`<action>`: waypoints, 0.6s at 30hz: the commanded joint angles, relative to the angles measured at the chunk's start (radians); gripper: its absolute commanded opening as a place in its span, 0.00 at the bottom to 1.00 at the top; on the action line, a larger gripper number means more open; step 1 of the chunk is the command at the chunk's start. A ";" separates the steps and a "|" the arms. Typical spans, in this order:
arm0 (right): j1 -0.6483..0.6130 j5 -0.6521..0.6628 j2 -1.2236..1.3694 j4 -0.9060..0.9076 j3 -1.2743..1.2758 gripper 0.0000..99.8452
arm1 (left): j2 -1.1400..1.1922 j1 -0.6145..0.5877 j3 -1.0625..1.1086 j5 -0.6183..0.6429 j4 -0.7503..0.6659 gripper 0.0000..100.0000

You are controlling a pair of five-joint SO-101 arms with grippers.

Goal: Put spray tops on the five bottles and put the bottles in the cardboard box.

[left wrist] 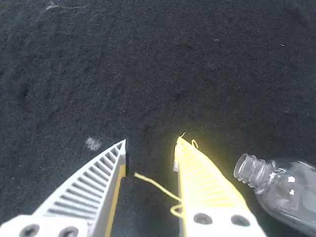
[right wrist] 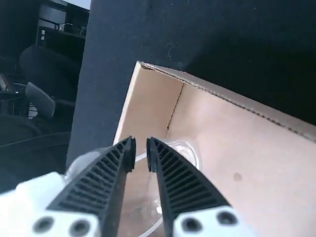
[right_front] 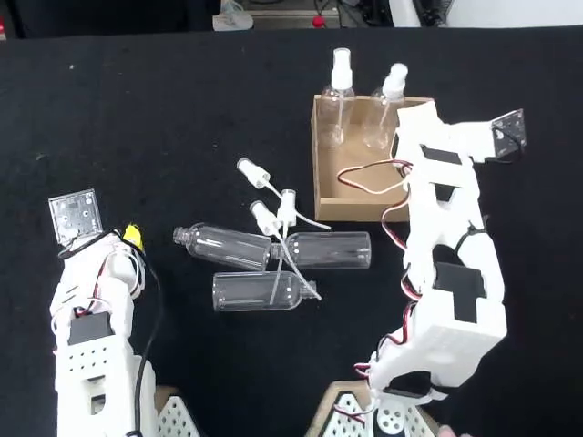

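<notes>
- High view is showing three bottles lacking tops and lying on the table [right_front: 182, 109]. The nearest bottle [right_front: 223, 246] is lying with its long axis across the table, and its open neck [right_front: 179, 235] is pointing toward the left gripper [right_front: 126, 237].
- Left wrist view is showing that neck just beside the yellow finger [left wrist: 202, 182], on its outer side and not between the jaws. The left gripper is standing moderately wide and holding nothing.
- Three tops [right_front: 287, 209] are lying loose just past the bottles on the box [right_front: 319, 182] side, with their tubes trailing over the bottles.
- Right gripper [right wrist: 140, 145] is hanging over the box with its jaws at a thin slit, gripping nothing. Two capped bottles [right_front: 337, 109] are standing at the box's far wall.
- Judging by this, the left arm is sitting nearer the bottle and the right arm nearer the box. A grasp is probably needing the left gripper shifted sideways toward the neck and set square across the bottle's long axis.
</notes>
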 commanded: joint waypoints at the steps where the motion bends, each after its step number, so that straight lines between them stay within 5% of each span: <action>1: 0.020 -0.008 -0.013 -0.041 -0.005 0.01 | -0.012 -0.008 -0.005 0.005 -0.021 0.16; 18: -0.014 -0.008 0.059 -0.104 0.010 0.01 | -0.012 -0.012 -0.005 0.005 -0.021 0.16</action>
